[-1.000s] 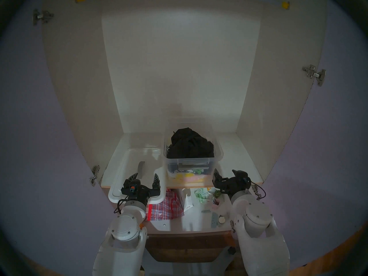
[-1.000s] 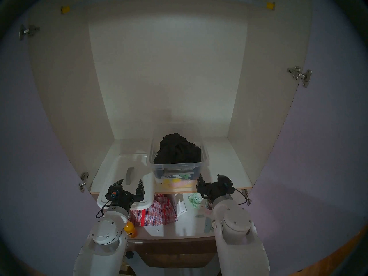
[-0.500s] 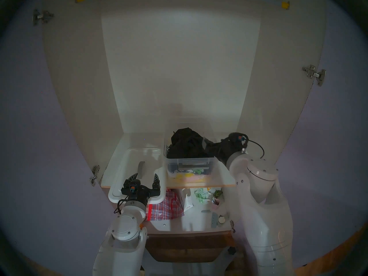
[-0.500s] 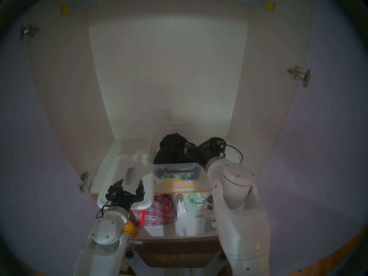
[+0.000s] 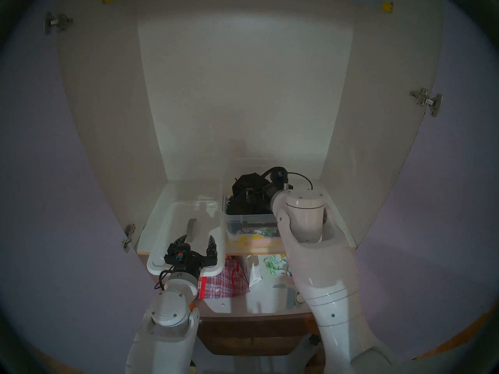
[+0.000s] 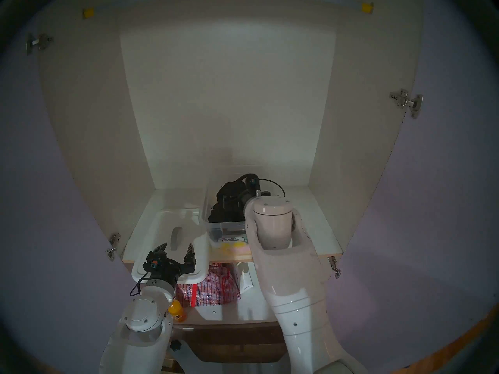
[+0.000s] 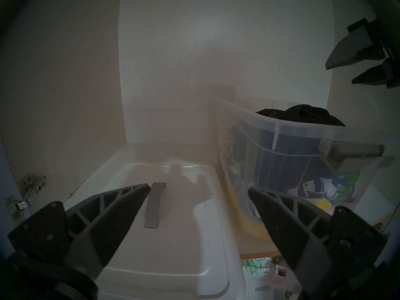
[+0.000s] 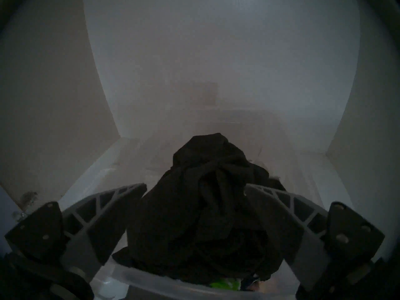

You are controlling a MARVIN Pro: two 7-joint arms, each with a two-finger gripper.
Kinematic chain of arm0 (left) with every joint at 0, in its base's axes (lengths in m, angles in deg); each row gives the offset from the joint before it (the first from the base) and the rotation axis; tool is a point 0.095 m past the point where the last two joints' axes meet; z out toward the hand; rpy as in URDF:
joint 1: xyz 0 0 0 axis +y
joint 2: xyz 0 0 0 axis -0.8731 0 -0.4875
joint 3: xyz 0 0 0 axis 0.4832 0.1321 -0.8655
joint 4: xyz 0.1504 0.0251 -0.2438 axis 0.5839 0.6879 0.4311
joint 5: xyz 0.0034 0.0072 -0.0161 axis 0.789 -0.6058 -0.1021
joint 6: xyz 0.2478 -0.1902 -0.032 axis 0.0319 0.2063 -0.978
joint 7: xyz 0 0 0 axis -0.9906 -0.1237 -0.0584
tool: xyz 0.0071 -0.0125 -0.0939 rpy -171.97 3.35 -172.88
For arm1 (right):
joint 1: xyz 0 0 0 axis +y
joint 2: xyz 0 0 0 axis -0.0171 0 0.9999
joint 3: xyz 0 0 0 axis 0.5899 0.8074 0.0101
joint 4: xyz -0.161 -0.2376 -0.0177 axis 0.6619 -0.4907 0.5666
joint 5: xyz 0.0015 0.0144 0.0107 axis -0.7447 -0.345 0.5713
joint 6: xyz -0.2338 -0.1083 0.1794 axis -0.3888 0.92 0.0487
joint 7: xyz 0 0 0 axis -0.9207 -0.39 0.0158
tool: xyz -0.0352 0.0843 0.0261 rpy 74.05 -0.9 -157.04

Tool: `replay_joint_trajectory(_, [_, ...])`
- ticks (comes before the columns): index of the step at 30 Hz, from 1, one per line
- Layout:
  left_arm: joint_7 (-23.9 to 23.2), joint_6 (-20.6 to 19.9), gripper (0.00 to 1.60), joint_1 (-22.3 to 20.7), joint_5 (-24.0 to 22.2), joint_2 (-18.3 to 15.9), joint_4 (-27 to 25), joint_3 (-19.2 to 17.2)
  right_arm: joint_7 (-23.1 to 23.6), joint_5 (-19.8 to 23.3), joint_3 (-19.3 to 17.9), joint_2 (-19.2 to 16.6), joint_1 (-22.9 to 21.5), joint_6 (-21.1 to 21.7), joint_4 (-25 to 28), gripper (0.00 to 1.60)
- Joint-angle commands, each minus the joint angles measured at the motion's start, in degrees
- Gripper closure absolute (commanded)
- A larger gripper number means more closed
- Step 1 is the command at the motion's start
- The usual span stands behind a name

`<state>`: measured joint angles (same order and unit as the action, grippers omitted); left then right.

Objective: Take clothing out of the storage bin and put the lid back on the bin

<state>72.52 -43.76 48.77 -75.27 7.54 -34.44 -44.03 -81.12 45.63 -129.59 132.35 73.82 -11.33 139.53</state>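
Observation:
The black clothing (image 5: 243, 188) is heaped in the clear storage bin (image 5: 251, 221) on the cupboard shelf. My right gripper (image 5: 249, 196) reaches in over the bin from the front. In the right wrist view it (image 8: 195, 186) is open, with one finger on each side of the clothing (image 8: 205, 206) above the bin's rim (image 8: 151, 280). The white lid (image 5: 172, 230) with its grey strap handle (image 5: 191, 227) lies flat left of the bin, overhanging the shelf's front edge. My left gripper (image 5: 197, 237) is open and empty just above the lid's near part (image 7: 173, 228).
Navy leaf-print cloth (image 7: 313, 189) and yellow and pink items lie low in the bin. On the lower shelf are a red plaid bag (image 5: 224, 279), a white paper bag (image 5: 255, 273) and an orange bottle (image 6: 176, 312). Cupboard walls close in behind and at both sides.
My right arm has risen from the shelf's front edge and swung in leftward over the bin, bringing its open gripper around the black clothing. The left arm, lid and bin have not moved.

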Motion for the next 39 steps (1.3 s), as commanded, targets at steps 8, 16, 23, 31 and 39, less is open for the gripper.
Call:
replay_joint_trajectory(8, [-0.26, 0.33, 0.00, -0.40, -0.10, -0.05, -1.51, 0.16, -1.71, -3.38, 4.52, 0.46, -10.32, 4.49, -6.15, 0.00])
replay_joint_trajectory(16, [-0.32, 0.25, 0.00, -0.31, -0.19, -0.12, -1.68, 0.18, -12.15, -4.48, 3.36, 6.28, -12.53, 10.31, -13.13, 0.00])
replay_joint_trajectory(23, [-0.33, 0.24, 0.00, -0.30, -0.19, -0.13, -1.69, 0.18, -12.94, -4.08, 2.80, 7.52, -12.37, 10.31, -14.65, 0.00])
replay_joint_trajectory(31, [-0.32, 0.25, 0.00, -0.31, -0.19, -0.12, -1.68, 0.18, -12.88, -4.17, 2.72, 7.57, -12.35, 10.31, -14.66, 0.00])
replay_joint_trajectory(39, [-0.32, 0.25, 0.00, -0.31, -0.19, -0.12, -1.67, 0.18, -12.87, -4.18, 2.72, 7.57, -12.35, 10.31, -14.66, 0.00])
